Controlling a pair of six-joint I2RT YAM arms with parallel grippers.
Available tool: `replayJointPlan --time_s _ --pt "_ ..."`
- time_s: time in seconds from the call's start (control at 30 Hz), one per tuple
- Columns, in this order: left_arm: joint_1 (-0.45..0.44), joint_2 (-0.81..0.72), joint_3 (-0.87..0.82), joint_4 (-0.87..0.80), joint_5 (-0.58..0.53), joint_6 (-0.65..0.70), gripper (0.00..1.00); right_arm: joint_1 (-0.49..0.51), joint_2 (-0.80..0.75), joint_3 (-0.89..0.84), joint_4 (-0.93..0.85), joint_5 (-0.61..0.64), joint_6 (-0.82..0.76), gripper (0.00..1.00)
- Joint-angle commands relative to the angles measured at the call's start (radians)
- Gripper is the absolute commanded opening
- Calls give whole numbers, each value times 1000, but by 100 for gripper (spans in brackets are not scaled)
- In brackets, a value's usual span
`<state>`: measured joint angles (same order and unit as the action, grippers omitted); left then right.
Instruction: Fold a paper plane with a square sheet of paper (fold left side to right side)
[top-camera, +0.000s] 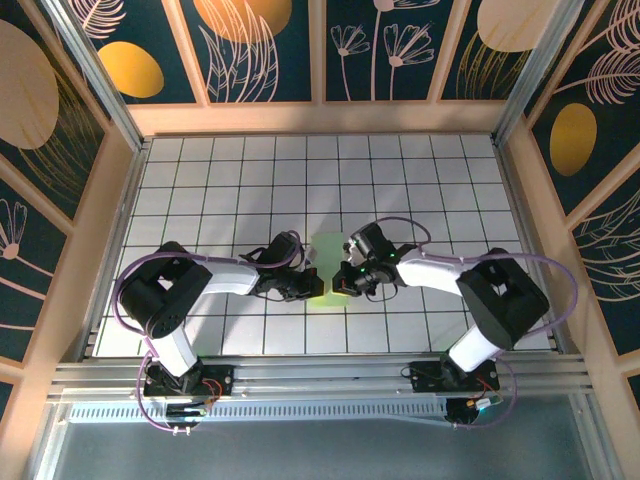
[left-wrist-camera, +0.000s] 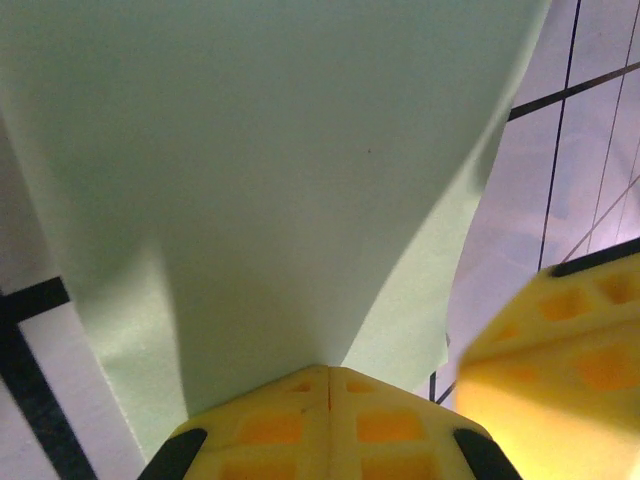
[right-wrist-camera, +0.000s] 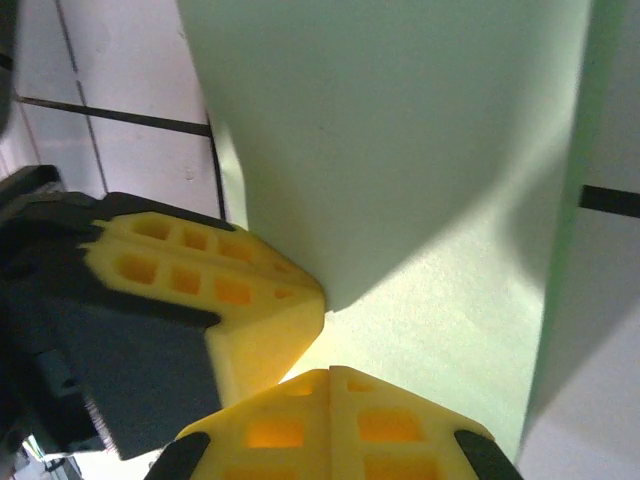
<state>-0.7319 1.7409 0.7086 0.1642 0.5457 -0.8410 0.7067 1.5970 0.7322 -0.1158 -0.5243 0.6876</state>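
Pale green and thin, the folded sheet of paper (top-camera: 328, 250) lies at the middle of the surface (top-camera: 220, 180), squarely between the two arms, which reach in on it from either side.

On the left wrist camera, the left fingers (left-wrist-camera: 285, 425) are pressed tight together. A shadow on the sheet runs straight out from their seam, and the paper lies on the tiles under the tips. The sheet is a narrow rectangle now, so it looks like the left side has already travelled across to the right for the fold.

The right fingers (right-wrist-camera: 290, 425) are closed as well, with their tips at the paper, just beside the left tips. My guess is they are there to pin the folded sheet down. Whether they nip the paper or merely press on it, I can't tell.

There's no dart shape yet, so I'd call this an early fold.

White tiles with dark grid lines make up the surface, handy for squaring an edge. Around it stand wood-framed walls (top-camera: 260, 40) in deep blue with gold discs and cream plant drawings. A metal rail (top-camera: 320, 375) at the near edge carries both bases.
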Motion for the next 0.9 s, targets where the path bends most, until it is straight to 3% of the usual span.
replayJointPlan --time_s 0.0,0.3,0.87 --pt "-2 10 8 5 -13 -18 0 16 53 33 45 -2 17 0" --pt "2 -1 46 6 -37 -26 0 22 119 26 -35 62 -11 0" --pt "95 94 98 71 -27 26 0 20 167 16 -118 151 -56 0"
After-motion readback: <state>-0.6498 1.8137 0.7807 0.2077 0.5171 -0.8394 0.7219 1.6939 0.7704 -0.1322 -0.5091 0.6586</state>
